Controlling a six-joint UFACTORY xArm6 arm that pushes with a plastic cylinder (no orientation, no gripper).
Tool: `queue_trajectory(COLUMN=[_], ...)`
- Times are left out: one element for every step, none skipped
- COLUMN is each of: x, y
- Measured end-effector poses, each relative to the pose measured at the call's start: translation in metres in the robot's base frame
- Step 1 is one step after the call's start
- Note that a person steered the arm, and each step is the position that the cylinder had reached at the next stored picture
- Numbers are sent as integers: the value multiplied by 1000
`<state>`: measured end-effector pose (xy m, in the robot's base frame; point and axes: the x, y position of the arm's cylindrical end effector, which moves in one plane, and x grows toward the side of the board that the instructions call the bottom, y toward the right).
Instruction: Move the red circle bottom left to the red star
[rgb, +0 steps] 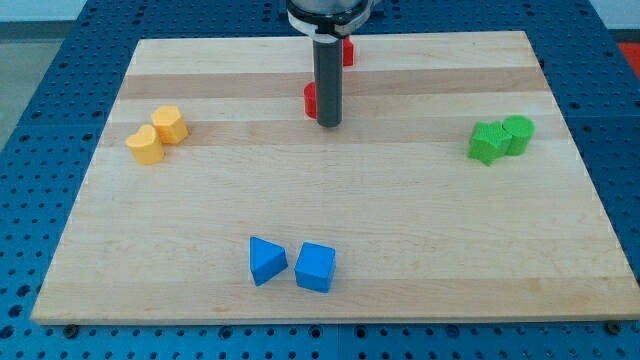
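Note:
My tip (329, 124) stands near the board's top middle. A red block (311, 100) sits touching the rod's left side, mostly hidden behind it; its shape cannot be made out. A second red block (348, 52) shows just right of the rod, higher up near the board's top edge, also mostly hidden. I cannot tell which one is the circle and which the star.
Two yellow blocks (171, 125) (144, 145) sit together at the view's left. A green star (487, 142) and a green cylinder (518, 133) sit together at the right. A blue triangle (265, 260) and a blue cube (315, 267) sit near the bottom middle. The wooden board (400, 230) lies on a blue perforated table.

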<state>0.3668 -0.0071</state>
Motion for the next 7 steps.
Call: queue_trajectory(x=[0, -1, -2, -11, -24, -39, -45], y=[0, -1, -2, -11, -18, -25, -48])
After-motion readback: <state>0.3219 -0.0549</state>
